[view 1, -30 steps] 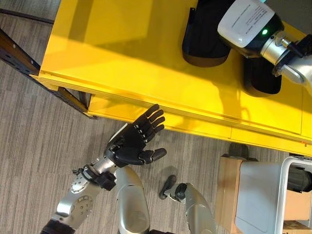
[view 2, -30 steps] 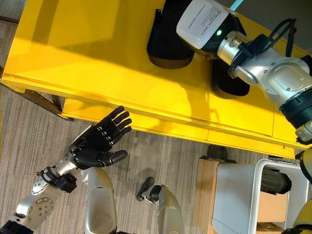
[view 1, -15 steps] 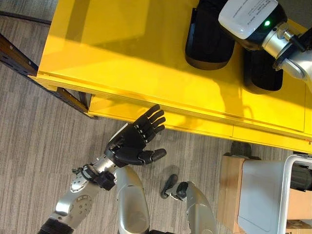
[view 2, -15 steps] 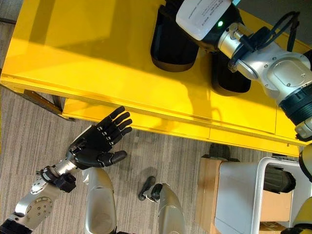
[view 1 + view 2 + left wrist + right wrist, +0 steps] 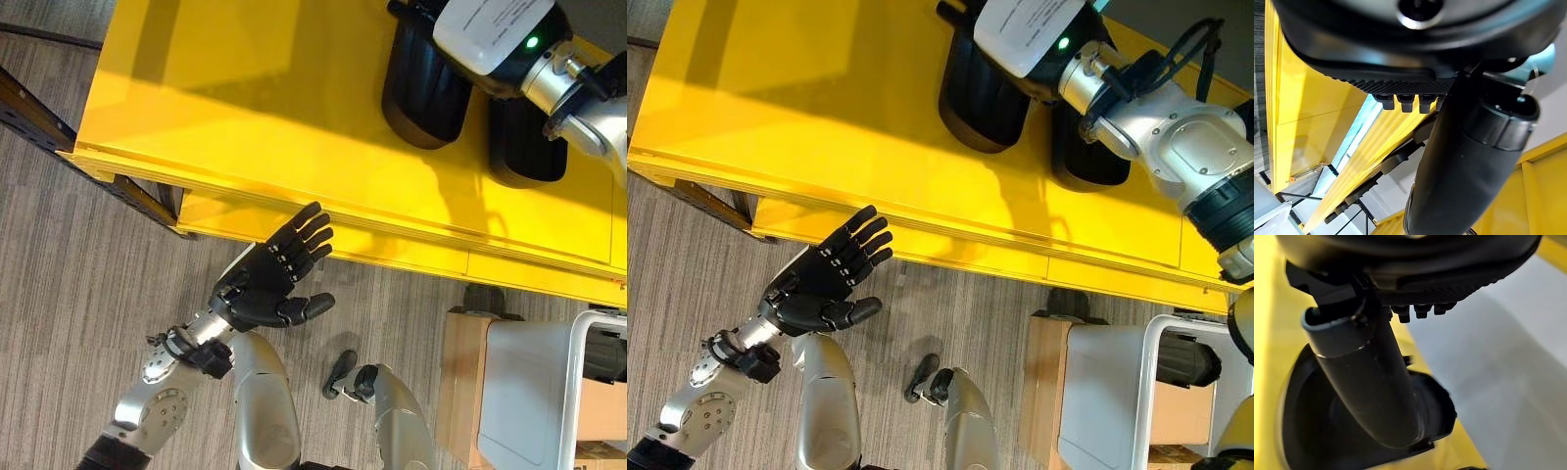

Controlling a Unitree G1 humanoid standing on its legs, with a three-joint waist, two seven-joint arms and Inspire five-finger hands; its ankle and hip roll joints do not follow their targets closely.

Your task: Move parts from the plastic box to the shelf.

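Part (image 5: 985, 93) on yellow shelf (image 5: 823, 127) | under right hand (image 5: 1415, 289), fingers' state unclear | left hand (image 5: 823, 279) open, well apart

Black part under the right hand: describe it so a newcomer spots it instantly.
Start at the yellow shelf top. Two black parts stand side by side at its far right. It is the left part, tilted, with the right hand at its top; the other black part sits nearer the shelf's right end.
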